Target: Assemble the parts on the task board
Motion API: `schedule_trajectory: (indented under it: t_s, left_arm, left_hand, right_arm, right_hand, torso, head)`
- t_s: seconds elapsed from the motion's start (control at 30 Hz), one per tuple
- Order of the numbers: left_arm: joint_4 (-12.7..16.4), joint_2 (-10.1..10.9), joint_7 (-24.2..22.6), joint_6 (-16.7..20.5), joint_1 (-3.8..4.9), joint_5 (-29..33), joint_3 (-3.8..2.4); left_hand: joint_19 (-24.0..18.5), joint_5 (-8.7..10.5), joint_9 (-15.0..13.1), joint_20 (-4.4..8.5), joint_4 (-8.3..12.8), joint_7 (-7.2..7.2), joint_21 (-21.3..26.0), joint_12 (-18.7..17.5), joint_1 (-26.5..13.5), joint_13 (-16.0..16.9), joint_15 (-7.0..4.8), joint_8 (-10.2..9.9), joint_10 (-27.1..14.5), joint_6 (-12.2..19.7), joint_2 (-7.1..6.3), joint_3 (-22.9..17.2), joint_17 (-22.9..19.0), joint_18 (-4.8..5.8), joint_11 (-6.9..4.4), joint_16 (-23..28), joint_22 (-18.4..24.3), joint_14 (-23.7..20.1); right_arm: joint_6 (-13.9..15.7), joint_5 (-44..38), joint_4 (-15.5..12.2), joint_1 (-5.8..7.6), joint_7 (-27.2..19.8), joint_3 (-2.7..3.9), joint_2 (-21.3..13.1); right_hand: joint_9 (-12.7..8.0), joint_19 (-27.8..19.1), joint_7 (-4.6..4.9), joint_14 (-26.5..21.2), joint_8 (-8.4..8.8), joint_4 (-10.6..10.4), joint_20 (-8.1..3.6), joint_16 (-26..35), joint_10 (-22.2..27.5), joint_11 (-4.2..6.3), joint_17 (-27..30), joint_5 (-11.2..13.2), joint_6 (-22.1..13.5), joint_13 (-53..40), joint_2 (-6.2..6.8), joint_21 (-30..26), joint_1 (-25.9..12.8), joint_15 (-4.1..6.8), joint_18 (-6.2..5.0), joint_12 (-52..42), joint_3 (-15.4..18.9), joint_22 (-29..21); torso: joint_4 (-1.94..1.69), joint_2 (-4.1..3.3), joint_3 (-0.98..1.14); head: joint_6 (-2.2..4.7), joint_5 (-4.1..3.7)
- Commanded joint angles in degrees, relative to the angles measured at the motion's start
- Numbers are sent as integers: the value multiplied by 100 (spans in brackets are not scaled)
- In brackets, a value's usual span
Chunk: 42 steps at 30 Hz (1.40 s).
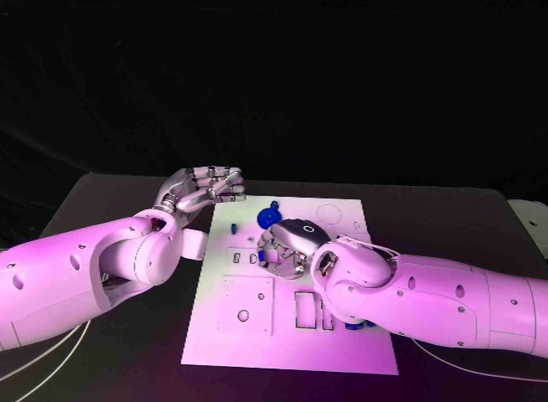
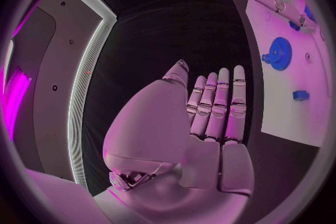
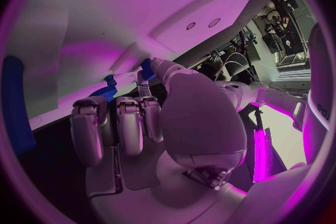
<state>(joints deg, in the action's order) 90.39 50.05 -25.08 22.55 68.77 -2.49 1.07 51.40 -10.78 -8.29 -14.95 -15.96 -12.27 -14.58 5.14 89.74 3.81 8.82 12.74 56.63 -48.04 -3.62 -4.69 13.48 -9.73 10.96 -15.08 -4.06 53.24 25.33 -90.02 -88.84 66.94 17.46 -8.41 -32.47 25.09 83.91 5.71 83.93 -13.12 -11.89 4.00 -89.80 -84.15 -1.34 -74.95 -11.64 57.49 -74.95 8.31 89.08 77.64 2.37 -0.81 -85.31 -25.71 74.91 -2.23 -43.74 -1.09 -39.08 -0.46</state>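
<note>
The white task board (image 1: 244,293) lies in the middle of the table. My right hand (image 1: 286,247) is held above the board's middle, fingers curled; in the right wrist view its thumb and a finger pinch a small blue part (image 3: 147,69) above the board, beside another blue piece (image 3: 105,91). A blue gear (image 1: 269,218) (image 2: 279,54) stands on the board just beyond that hand. A small blue piece (image 1: 235,227) (image 2: 301,95) sits near the board's left edge. My left hand (image 1: 208,188) (image 2: 213,106) hovers off the board's far left corner, fingers partly curled, holding nothing.
Another blue piece (image 1: 355,327) lies on the board by my right forearm. Rectangular slots (image 1: 308,310) are cut in the board's near half. A long blue bar (image 3: 15,106) shows at the rim of the right wrist view. A white object (image 1: 542,224) sits at the table's right edge.
</note>
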Motion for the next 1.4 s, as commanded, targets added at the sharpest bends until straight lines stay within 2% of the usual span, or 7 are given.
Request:
schedule_trajectory:
  t_s: [0.03, 0.9, 1.03, 1.1, 1.2, 1.4]
  left_arm:
    - [6, -11, -31, -107, 5, -2, -4]
    - [-2, 12, -22, -97, 4, -2, -3]
    - [-3, 14, -21, -98, 4, -2, -3]
    - [-3, 14, -20, -99, 4, -2, -3]
    - [-4, 15, -16, -104, 4, -2, -3]
    - [-6, 18, -11, -107, 4, -2, -2]
  left_hand:
    - [27, 23, 6, 3, 6, -178, 22, -20, 45, 0, -6, -24, 10, 33, -15, -28, 7, -83, 12, 32, 9, -19]
    - [27, 23, 6, 3, 6, -178, 22, -20, 45, 0, -6, -24, 10, 33, -15, -28, 7, -83, 12, 32, 9, -19]
    - [27, 23, 6, 3, 6, -178, 22, -20, 45, 0, -6, -24, 10, 33, -15, -28, 7, -83, 12, 32, 9, -19]
    - [27, 23, 6, 3, 6, -178, 22, -20, 45, 0, -6, -24, 10, 33, -15, -28, 7, -83, 12, 32, 9, -19]
    - [29, 24, 8, 3, -3, -177, 28, -30, 38, 1, -7, -29, 13, 32, -17, -35, 16, -83, 12, 44, 9, -19]
    - [29, 24, 8, 3, -3, -177, 28, -30, 38, 1, -7, -29, 13, 32, -17, -35, 16, -83, 12, 44, 9, -19]
  right_arm:
    - [-250, -98, 29, -29, 120, -19, 11]
    - [-282, -230, 64, -33, 143, -22, 9]
    - [-261, -235, 64, -33, 125, -22, 11]
    - [-246, -241, 66, -33, 108, -22, 14]
    - [-228, -250, 65, -33, 83, -22, 16]
    - [-193, -264, 61, -33, 60, -22, 13]
  right_hand:
    - [166, 545, 9, 607, -389, -18, -26, -20, -286, 3, -1505, 30, 3, -1146, 15, -12, -54, 4, 50, 20, -24, 1421]
    - [74, 502, 154, 607, -233, -27, 50, -20, -174, -119, -1505, 117, -291, -1045, 253, -82, -246, -94, 31, 177, -24, 1369]
    - [15, 483, 220, 607, -127, -67, 94, -20, -122, -177, -1505, 215, -428, -997, 332, -115, -337, -143, 22, 250, 5, 1344]
    - [-33, 483, 268, 607, -32, -99, 127, -20, -112, -221, -1505, 366, -537, -989, 381, -115, -393, -182, 22, 263, 44, 1346]
    - [-64, 477, 288, 607, 26, -132, 157, -20, -96, -245, -1505, 440, -572, -974, 454, -126, -454, -207, 19, 285, 129, 1338]
    - [-84, 470, 297, 607, 65, -162, 173, -20, -76, -256, -1505, 483, -597, -956, 487, -139, -487, -218, 15, 312, 204, 1329]
  torso:
    - [-2, -3, -1]
    - [10, -3, 4]
    - [8, -3, 4]
    - [8, -4, 6]
    - [7, -5, 6]
    - [8, -4, 3]
  head:
    - [-8, 8]
    - [-11, 7]
    - [-8, 6]
    - [-7, 5]
    - [-3, -3]
    - [8, -6]
